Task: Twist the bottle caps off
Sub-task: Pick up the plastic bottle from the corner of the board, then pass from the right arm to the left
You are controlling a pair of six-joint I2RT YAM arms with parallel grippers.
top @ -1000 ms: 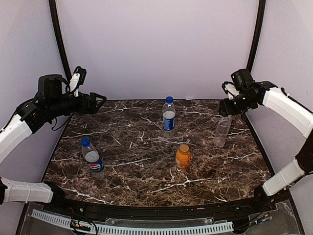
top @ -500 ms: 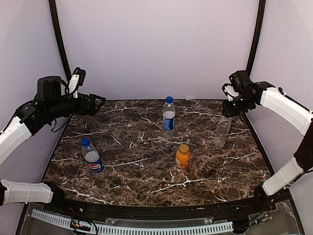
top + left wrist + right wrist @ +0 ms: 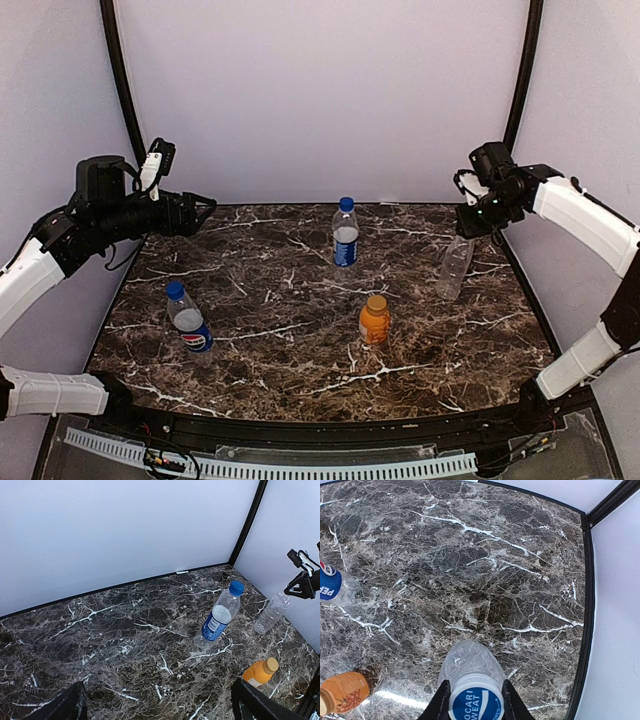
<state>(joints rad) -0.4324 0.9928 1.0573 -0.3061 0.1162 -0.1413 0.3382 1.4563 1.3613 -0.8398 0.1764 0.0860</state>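
The right gripper (image 3: 475, 692) has stayed over the top of the clear unlabelled bottle (image 3: 453, 268), and within the last second its jaws have narrowed until both fingers (image 3: 441, 702) bear on the sides of the Pocari Sweat cap (image 3: 476, 706); the grip appears made. No turning is evident yet, and lifting the bottle to bring it to the left gripper is judged about to begin. The bottle stands at the right rear of the table, leaning with its neck toward the gripper. The left gripper (image 3: 207, 207) is unchanged: released, jaws wide, raised over the left rear corner and holding nothing. The blue-labelled bottle (image 3: 345, 233) at centre rear, the Pepsi bottle (image 3: 188, 320) at left front and the short orange bottle (image 3: 374, 320) stand well apart, all capped. The surface is a dark marble-pattern table top (image 3: 280, 270), enclosed by plain white walls (image 3: 320, 100) with black corner posts (image 3: 118, 80).
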